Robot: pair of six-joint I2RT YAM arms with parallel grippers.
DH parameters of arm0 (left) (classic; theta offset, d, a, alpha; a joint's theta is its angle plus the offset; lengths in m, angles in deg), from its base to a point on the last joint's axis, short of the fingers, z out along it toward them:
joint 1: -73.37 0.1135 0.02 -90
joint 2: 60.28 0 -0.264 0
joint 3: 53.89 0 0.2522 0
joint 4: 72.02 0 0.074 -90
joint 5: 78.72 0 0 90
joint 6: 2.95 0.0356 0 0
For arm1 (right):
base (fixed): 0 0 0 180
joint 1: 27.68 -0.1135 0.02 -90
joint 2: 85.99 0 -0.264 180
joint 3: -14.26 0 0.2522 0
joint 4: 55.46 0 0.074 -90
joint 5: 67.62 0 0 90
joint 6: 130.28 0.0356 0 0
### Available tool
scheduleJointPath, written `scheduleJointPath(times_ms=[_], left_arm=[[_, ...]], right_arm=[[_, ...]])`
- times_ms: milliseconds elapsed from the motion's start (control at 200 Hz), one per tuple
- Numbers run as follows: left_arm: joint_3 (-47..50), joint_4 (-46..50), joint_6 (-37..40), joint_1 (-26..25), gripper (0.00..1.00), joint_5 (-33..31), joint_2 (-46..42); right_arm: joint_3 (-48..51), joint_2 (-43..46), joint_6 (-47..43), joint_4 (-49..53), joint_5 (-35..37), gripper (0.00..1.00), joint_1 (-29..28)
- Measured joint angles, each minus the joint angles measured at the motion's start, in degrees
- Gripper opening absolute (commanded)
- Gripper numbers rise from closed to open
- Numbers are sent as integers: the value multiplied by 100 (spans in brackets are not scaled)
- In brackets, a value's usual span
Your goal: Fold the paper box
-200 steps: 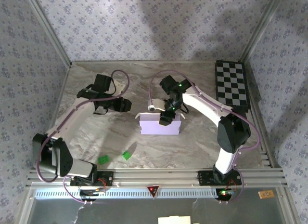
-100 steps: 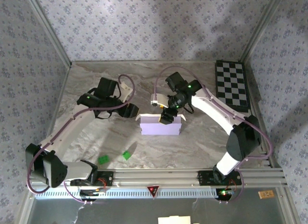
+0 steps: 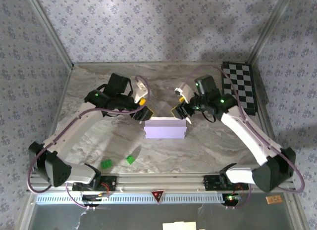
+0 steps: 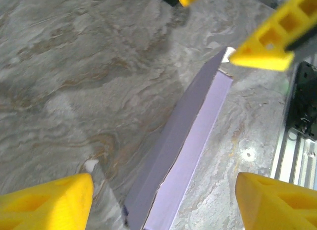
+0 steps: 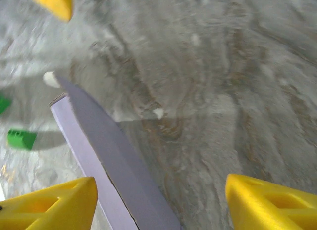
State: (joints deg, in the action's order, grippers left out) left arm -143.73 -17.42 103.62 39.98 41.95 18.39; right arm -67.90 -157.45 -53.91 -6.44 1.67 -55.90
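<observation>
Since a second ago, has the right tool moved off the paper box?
Yes. In the overhead view the right tool has drawn back from the paper box, from its far edge toward the rear wall and slightly toward the checkerboard, jaws open.

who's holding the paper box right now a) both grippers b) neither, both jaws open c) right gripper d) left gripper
b: the left gripper and right gripper hang by the far corners of the paper box, jaws spread; both wrist views show it lying untouched.
</observation>
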Motion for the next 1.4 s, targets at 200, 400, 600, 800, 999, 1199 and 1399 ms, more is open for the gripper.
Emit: scheduleJointPath(times_ms=[200, 400, 600, 800, 999, 1199, 1399], left_arm=[[-520, 415, 1069, -638, 81, -52, 671], [-1209, 970, 1657, -955, 82, -142, 1440], [-1423, 1244, 1829, -1102, 82, -326, 1882], [-1425, 1423, 1904, -1217, 76, -581, 2153], [-1425, 1497, 1969, -1250, 68, -811, 2345], [-1425, 1497, 1991, -1250, 56, -898, 2391], [-1425, 1502, 2004, -1250, 47, -944, 2433]], right_arm=[[748, 1045, 1504, -264, 688, 79, 275], [1582, 1895, 2059, -369, 645, 100, 750], [2280, 2509, 2632, -791, -411, 100, 1937], [2369, 2494, 2868, -925, -835, 100, 2461], [2284, 2323, 2811, -686, -820, 100, 2345], [1971, 2017, 2583, -85, -192, 92, 1414], [1456, 1508, 2500, 540, 793, 65, 656]])
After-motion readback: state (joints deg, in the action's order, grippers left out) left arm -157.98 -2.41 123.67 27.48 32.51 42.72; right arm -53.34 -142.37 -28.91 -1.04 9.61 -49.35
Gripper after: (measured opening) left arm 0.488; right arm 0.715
